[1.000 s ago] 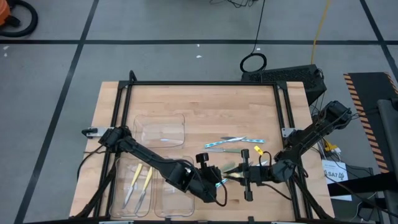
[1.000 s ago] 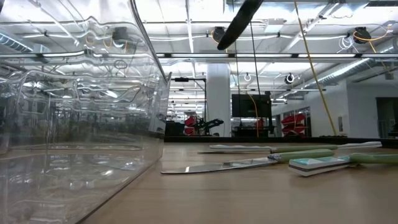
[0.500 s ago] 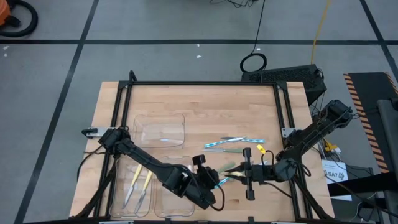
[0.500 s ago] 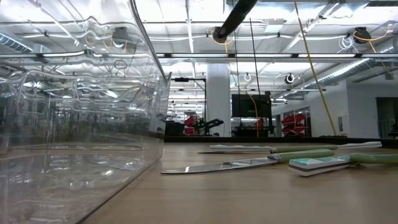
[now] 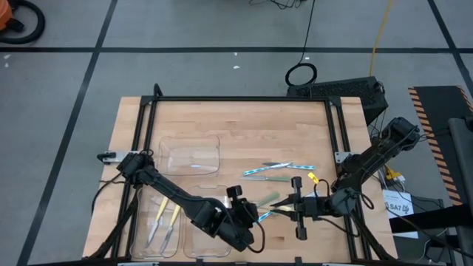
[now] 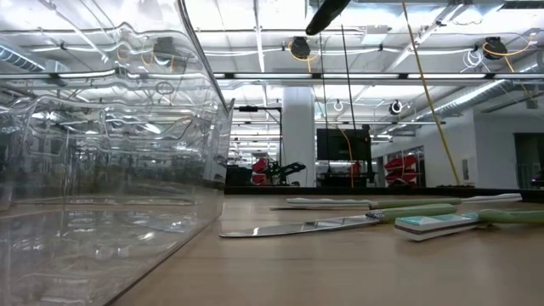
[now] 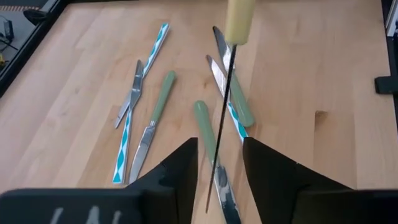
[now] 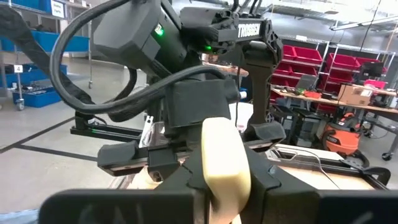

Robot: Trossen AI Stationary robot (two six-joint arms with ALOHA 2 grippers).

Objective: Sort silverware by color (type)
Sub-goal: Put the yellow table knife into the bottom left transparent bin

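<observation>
My right gripper (image 5: 285, 209) is shut on a yellow-handled utensil (image 7: 239, 18), held off the table near its front edge. The utensil's thin blade (image 7: 219, 143), seen edge-on, runs between the open fingers of my left gripper (image 7: 221, 165), which faces the right one and stands on both sides of the blade without touching it. Several green-handled (image 7: 159, 93) and blue-striped (image 7: 155, 45) utensils lie flat on the wood below. Two more yellow ones (image 5: 164, 219) lie in a clear tray (image 5: 140, 222). My right gripper pinches the utensil's yellow handle (image 8: 225, 163) between its two fingers. It comes about level from the table's right side, and the utensil sticks out forward along the fingers. The utensil is lifted clear of the table, blade toward my left gripper.
Another clear tray (image 5: 168, 148) sits at the far left and a third (image 5: 194, 238) at the near edge; one tray wall (image 6: 110, 153) fills the low view's left. A black frame (image 5: 244, 98) rims the table. Loose utensils (image 5: 277, 169) lie at mid-right.
My left arm has stayed almost in place, near my right gripper. The yellow-handled utensil has stayed with my right gripper, clear of the table.
</observation>
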